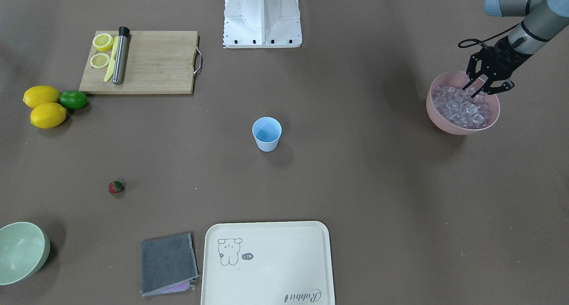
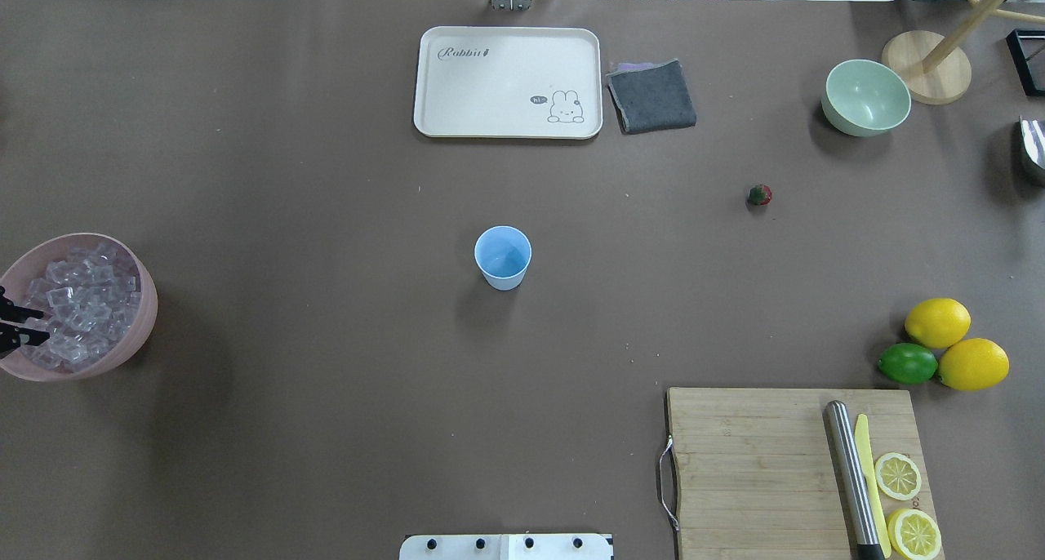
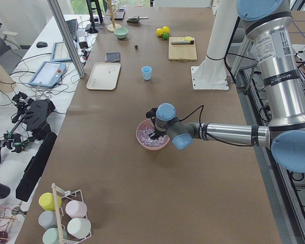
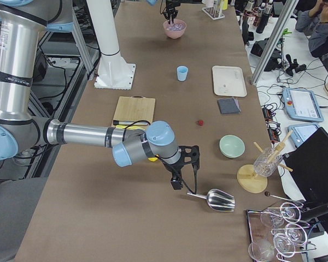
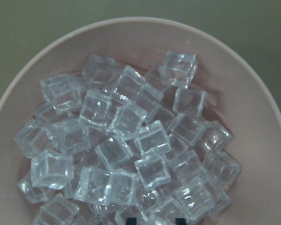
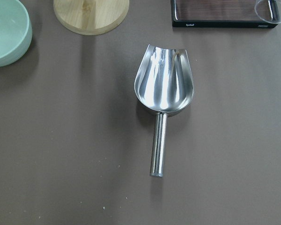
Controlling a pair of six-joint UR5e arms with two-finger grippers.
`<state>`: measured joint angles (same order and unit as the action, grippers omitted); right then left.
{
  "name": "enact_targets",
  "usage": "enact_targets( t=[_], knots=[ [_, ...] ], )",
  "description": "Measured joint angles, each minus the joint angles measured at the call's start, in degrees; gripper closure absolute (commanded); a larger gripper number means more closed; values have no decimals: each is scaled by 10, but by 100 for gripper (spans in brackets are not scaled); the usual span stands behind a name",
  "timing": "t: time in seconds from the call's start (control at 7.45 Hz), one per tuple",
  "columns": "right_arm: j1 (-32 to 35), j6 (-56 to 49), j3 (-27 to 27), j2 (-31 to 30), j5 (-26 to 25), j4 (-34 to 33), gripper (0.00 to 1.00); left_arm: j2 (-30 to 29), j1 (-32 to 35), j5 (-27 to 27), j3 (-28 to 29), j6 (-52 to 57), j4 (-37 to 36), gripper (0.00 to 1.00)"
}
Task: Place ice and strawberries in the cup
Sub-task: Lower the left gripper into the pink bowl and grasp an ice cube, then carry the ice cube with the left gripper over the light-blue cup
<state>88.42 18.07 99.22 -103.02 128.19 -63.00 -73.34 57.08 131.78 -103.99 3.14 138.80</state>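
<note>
The light-blue cup (image 1: 266,134) stands upright in the middle of the table, also in the overhead view (image 2: 503,256). The ice (image 1: 462,107) fills a pink bowl (image 1: 444,122) at the robot's far left. My left gripper (image 1: 473,90) is only partly open with its tips down among the cubes at the bowl's near side; the left wrist view shows the ice (image 5: 131,150) and both fingertips (image 5: 129,220) at the bottom edge. One red strawberry (image 1: 116,187) lies alone on the table. My right gripper (image 4: 177,183) hovers by a metal scoop (image 6: 164,89); it is open.
A cutting board (image 1: 146,62) holds lemon halves, a knife and a metal muddler. Two lemons (image 1: 42,105) and a lime (image 1: 73,99) lie beside it. A cream tray (image 1: 266,262), a grey cloth (image 1: 168,262) and a mint-green bowl (image 1: 20,251) sit along the operators' side.
</note>
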Motion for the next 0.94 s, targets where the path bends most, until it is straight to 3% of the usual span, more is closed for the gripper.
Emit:
enact_targets(
  t=[0.13, 0.67, 0.94],
  knots=[
    [0, 0, 0, 0, 0, 0, 0, -15, 20, 22, -3, -34, -10, 100],
    [0, 0, -1, 1, 0, 0, 0, -152, 18, 41, -3, -378, -33, 100],
    [0, 0, -1, 1, 0, 0, 0, -215, -13, 29, -2, -448, -71, 100]
  ],
)
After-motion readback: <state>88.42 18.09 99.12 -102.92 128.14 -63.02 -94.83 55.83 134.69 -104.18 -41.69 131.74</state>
